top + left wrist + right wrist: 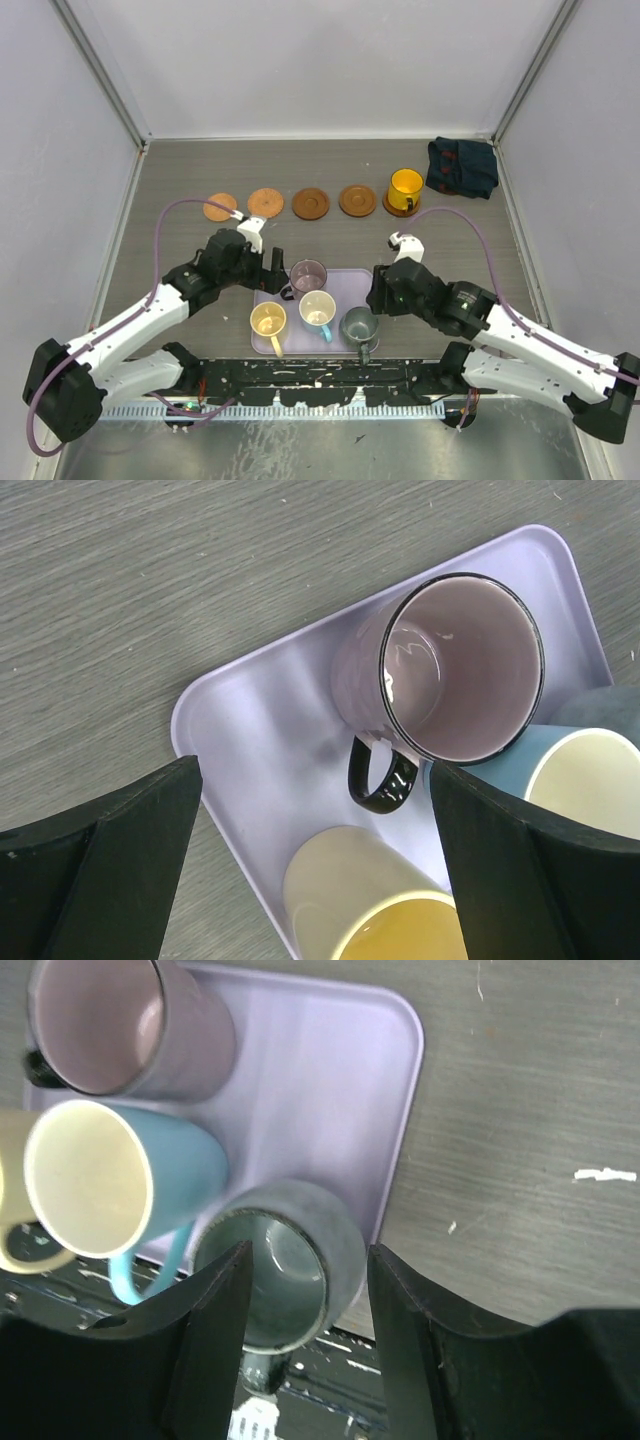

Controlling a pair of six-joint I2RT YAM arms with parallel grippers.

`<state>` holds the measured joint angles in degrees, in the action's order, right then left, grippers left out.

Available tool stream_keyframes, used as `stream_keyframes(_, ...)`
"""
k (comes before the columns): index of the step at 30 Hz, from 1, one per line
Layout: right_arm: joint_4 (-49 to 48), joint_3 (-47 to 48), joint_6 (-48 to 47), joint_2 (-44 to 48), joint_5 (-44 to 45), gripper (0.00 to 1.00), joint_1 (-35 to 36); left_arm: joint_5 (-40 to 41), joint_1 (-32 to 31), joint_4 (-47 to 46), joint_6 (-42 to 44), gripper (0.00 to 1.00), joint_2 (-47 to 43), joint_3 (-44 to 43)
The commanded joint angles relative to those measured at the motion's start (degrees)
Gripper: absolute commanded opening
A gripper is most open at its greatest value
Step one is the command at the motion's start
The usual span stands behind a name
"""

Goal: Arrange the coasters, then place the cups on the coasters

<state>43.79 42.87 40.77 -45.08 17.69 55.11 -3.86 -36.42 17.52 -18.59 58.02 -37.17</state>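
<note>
Nearest the arm bases, a lavender tray (345, 285) on the grey wood-grain counter (330, 165) holds 4 cups (317, 309). The right gripper (308, 1255) stands half open in the air by the grey-green cup (290, 1250). The left gripper (315, 775) gapes wide and empty above the purple cup (460, 670). Farther off, 5 coasters (311, 203) lie in a row, with the yellow-orange cup (405, 188) on the rightmost. Pale walls (320, 60) enclose the counter.

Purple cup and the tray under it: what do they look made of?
Purple cup: glossy glazed ceramic or possibly glass, judging by sharp highlights inside and a shiny dark rim and handle. Tray: smooth lavender plastic by the look, satin finish with soft reflections and rounded moulded corners.
</note>
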Motion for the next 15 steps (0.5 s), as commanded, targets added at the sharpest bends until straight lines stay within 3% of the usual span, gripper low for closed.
stream_keyframes(1, 5.1, 1.8, 2.0, -3.2, -2.0, 0.54, 1.2, 1.8, -0.3, -0.8, -1.0, 0.98, -0.1, -2.0)
stream_keyframes(7, 5.2, 1.3, 1.4, -8.0, -1.5, 0.51, 3.1, 3.8, -0.3, -0.7, -0.9, 0.98, -1.1, -1.4)
stream_keyframes(15, 2.0, -0.3, 2.4, -12.2, 2.0, 0.39, 3.9, 4.6, -0.3, 0.3, -0.2, 0.98, -1.2, -1.4)
